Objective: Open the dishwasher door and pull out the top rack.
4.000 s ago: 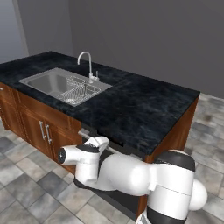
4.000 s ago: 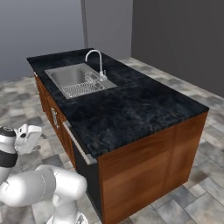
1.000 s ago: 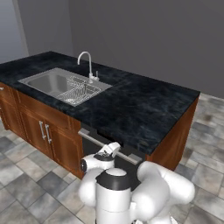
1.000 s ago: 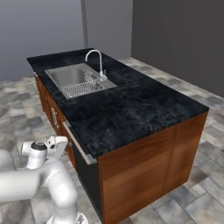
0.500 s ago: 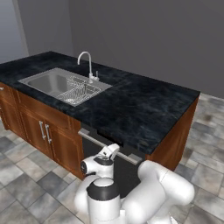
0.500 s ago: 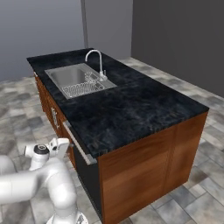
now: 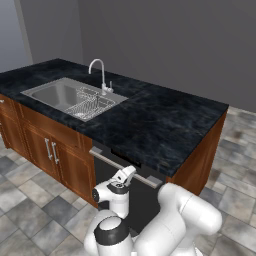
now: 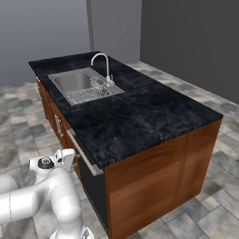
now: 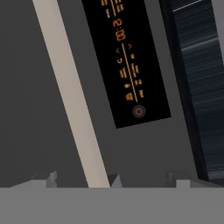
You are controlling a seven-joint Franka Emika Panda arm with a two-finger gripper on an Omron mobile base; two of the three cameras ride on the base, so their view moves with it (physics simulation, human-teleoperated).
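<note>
The dishwasher door (image 7: 106, 171) is a dark panel under the black counter, and it stands shut. Its long silver bar handle (image 7: 125, 166) runs along the top edge. The door (image 8: 96, 192) and handle (image 8: 84, 153) also show from the right side. My gripper (image 7: 128, 174) (image 8: 70, 157) points up at the handle from just in front of it. Close up, the pale handle (image 9: 70, 96) crosses the hand view slantwise beside a black control strip (image 9: 127, 65) with orange signs. The gripper (image 9: 111, 180) is open, with the bar just ahead of its fingertips (image 9: 47, 180). The top rack is hidden behind the door.
Brown cabinet doors (image 7: 52, 155) with short vertical handles stand left of the dishwasher. A steel sink (image 7: 62, 95) with a faucet (image 7: 100, 70) and a small wire grid sits in the counter (image 7: 165, 120). Tiled floor (image 7: 30, 200) surrounds the island.
Since four seconds ago the hand has swung from left of the dishwasher up to the bar handle. Over the last second the elbow sank lower and left; the hand barely moved.
</note>
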